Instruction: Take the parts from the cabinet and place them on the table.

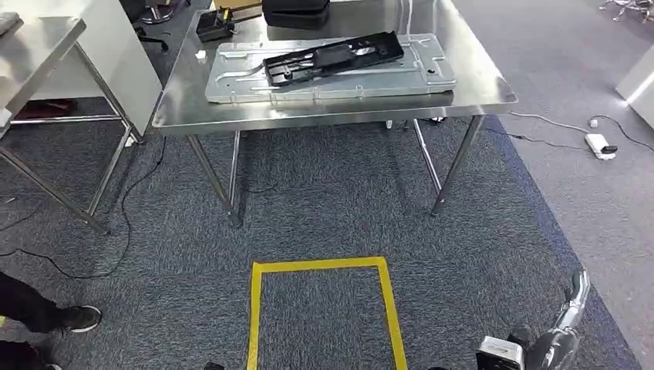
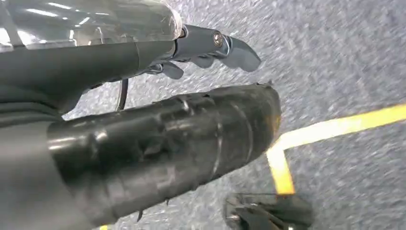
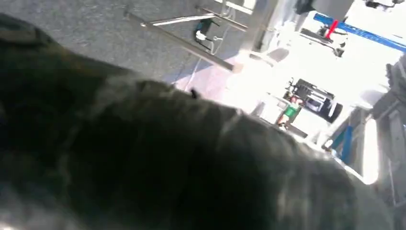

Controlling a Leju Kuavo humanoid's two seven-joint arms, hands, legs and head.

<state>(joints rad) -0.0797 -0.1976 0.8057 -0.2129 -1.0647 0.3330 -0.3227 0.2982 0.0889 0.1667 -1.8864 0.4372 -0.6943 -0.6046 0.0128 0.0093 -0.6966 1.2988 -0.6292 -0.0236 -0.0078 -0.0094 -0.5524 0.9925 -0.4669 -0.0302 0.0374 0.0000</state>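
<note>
1. Nearest, the right arm hangs low at the robot's side, with part of the right robot hand (image 1: 574, 297) showing by the carpet's edge. Its wrist view is a dark blur, so I cannot tell whether its fingers are spread or curled, or whether it carries anything.
2. The left robot hand (image 2: 210, 48) hangs beside a dark rounded part of the robot's body, above the carpet. Its fingers look loosely curled with nothing between them that I can make out, though the picture is blurred.
3. On the floor just ahead is a yellow tape box (image 1: 320, 308); a corner of it also shows under the left wrist.
4. Off to the left a person's dark shoe (image 1: 77, 317) rests on the carpet, near a trailing cable.
5. Beyond the tape stands the steel desk (image 1: 231, 116). A grey metal panel (image 1: 332, 73) lies across its middle, close to the front edge, and a black frame part (image 1: 335, 58) rests on top of it, angled toward the far right corner.
6. At the desk's far edge sit a black case (image 1: 297, 11) and a small dark box (image 1: 214, 27).
7. My judgement: parts already lie on the desk and both arms are down, so the step in hand is probably turning for the cabinet. Stepping squarely, arms tucked, should keep it off the desk legs and the person's foot.
</note>
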